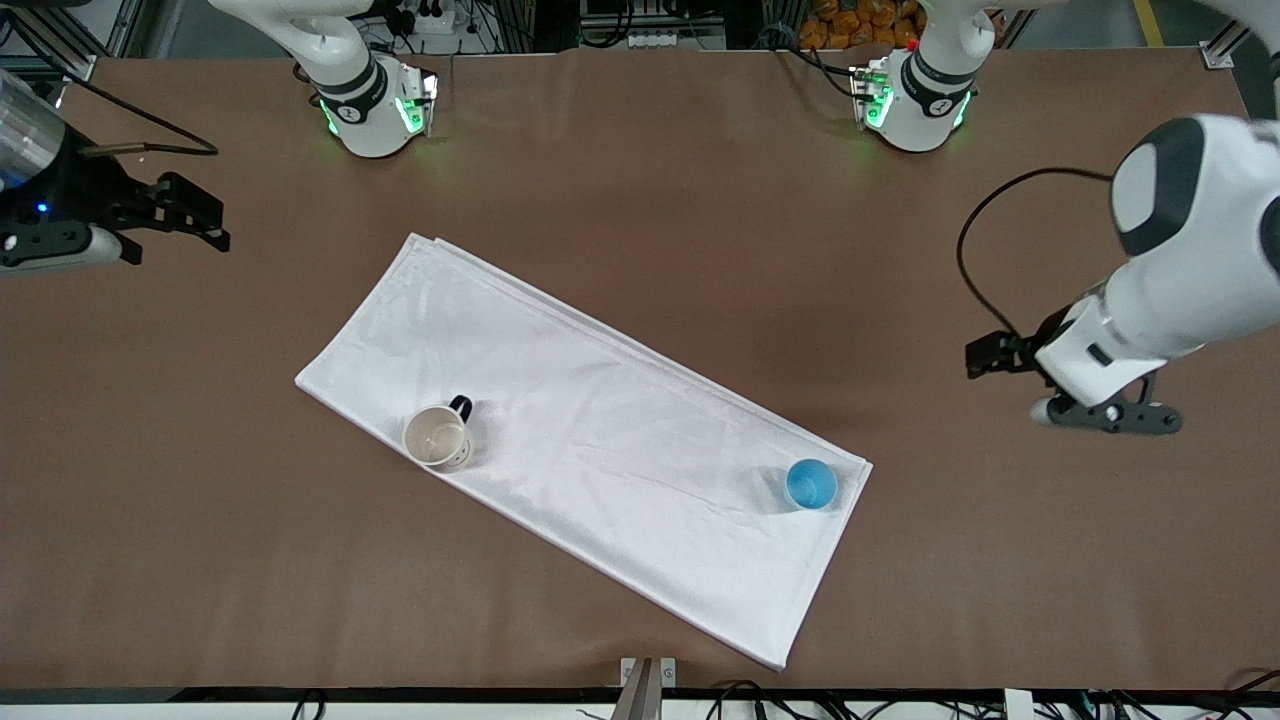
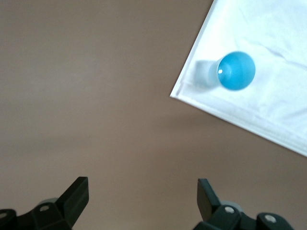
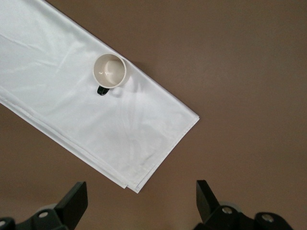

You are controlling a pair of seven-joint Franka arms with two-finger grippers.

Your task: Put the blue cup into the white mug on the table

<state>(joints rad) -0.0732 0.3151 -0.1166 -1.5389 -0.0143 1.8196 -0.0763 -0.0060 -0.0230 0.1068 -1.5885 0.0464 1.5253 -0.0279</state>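
The blue cup (image 1: 810,485) stands upright on the white cloth near its corner toward the left arm's end; it also shows in the left wrist view (image 2: 236,71). The white mug (image 1: 437,437) stands upright with its black handle on the cloth's edge toward the right arm's end, and it shows in the right wrist view (image 3: 109,71). My left gripper (image 1: 1108,418) (image 2: 142,184) is open and empty over bare table beside the cloth's corner, apart from the cup. My right gripper (image 1: 205,215) is open and empty over bare table, well away from the mug (image 3: 141,187).
The white rectangular cloth (image 1: 600,430) lies slantwise across the middle of the brown table (image 1: 640,180). The two arm bases stand along the edge farthest from the front camera. A black cable (image 1: 975,250) loops beside the left arm's wrist.
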